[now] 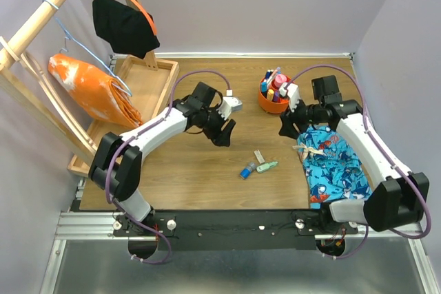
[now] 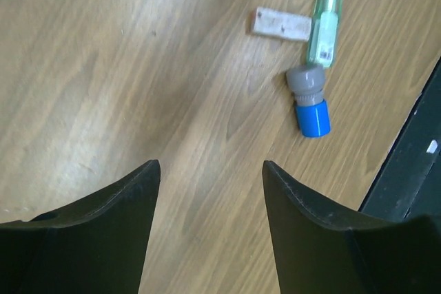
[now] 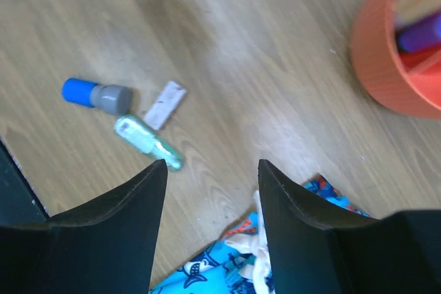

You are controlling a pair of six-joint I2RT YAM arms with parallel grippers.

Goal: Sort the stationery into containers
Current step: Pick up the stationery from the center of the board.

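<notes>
left jaws: apart, empty, over bare tabletop (image 2: pixel 103 67).
right jaws: apart, empty, just beside the pot (image 1: pixel 269 106).
stationery left: blue marker (image 2: pixel 310 100), green marker (image 2: pixel 324 25), eraser (image 2: pixel 280 23), clustered well apart from the pot.
risk: we judge closing on one could scatter its neighbours.

The brown wood-grain table (image 1: pixel 207 170) carries three small pieces bunched near its front middle, touching or nearly so: a stubby marker with a blue cap and grey body (image 1: pixel 247 170), a pale green translucent marker (image 1: pixel 267 166) and a small white rectangular eraser (image 1: pixel 259 156). A round orange-red plastic pot (image 1: pixel 264 103) stands upright toward the far right, well apart from them. A crumpled blue patterned cloth (image 1: pixel 334 170) lies along the right side, and a shallow light-wood rectangular tray (image 1: pixel 148 87) sits at the far left corner.
</notes>
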